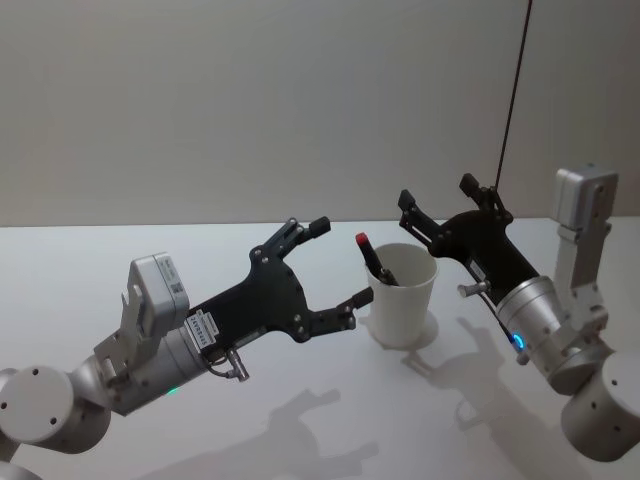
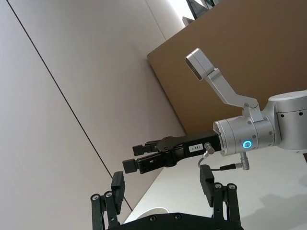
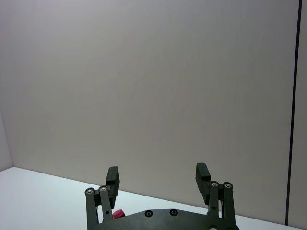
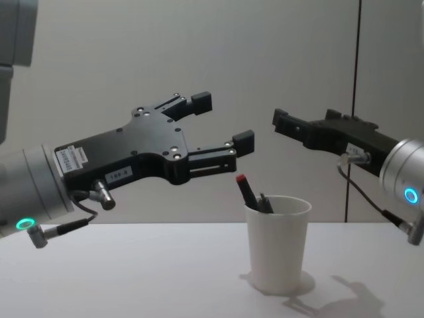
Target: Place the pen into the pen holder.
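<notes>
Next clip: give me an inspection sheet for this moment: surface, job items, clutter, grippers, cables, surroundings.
Surface: white table, bare apart from the cup.
Job items: white paper cup upright on the table; red-tipped pen and a second dark pen stand inside, leaning toward the robot's left.
Clutter: nothing seen.
Grippers: left gripper open, empty, raised to the left of the cup; right gripper open, empty, raised behind and right of the cup. Neither touches the cup or pens.
Cables: short cable looped at the left wrist; another at the right wrist; thin dark line runs up the wall.
Surroundings: plain pale wall; brown panel in the left wrist view.
</notes>
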{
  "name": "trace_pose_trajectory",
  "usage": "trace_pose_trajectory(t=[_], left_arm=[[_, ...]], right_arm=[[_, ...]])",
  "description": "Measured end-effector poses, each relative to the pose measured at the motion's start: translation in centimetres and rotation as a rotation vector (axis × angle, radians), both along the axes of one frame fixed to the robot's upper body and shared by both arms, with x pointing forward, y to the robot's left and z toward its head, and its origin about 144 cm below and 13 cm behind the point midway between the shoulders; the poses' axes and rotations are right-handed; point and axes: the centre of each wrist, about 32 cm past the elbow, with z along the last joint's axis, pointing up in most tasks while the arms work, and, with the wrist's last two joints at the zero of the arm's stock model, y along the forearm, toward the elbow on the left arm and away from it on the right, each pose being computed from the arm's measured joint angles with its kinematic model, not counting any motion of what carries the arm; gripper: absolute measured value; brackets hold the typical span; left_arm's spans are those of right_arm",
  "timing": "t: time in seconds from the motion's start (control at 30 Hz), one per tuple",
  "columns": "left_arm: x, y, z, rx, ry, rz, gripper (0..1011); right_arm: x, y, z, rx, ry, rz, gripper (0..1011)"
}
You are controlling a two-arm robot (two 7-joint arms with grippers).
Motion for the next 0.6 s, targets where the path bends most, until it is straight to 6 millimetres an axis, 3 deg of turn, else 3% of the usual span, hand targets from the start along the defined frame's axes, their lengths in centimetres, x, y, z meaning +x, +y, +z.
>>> trace_pose_trajectory(t=[0.6], left_arm=[[0.00, 0.00, 0.00, 0.000, 0.000, 0.000, 1000]], right_arm=[[-0.14, -0.03, 0.03, 0.000, -0.004, -0.004, 1002]])
